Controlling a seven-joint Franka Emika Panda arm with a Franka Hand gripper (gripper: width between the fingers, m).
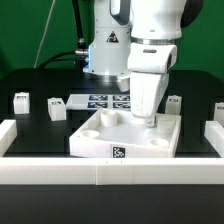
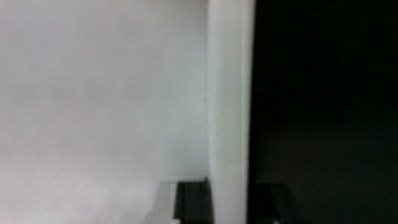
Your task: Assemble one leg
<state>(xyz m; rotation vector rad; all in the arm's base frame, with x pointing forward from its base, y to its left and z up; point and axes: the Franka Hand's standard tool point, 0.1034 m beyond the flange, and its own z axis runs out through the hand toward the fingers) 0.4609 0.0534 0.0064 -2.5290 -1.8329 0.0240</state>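
My gripper [image 1: 150,118] reaches down onto the far right part of the big white tray-like part [image 1: 100,140] in the middle of the table. In the wrist view my gripper [image 2: 231,196] has one dark finger [image 2: 192,202] on each side of the tray-like part's upright white wall [image 2: 231,100], both against it. Several small white legs with tags lie loose on the black table: two on the exterior view's left [image 1: 22,100] [image 1: 55,108] and one just right of my gripper [image 1: 174,103]. None of them is held.
The marker board [image 1: 105,100] lies behind the tray-like part, near the robot's base. A low white rail [image 1: 100,176] runs along the table's front and up both sides. Another small white piece [image 1: 213,113] sits at the far right.
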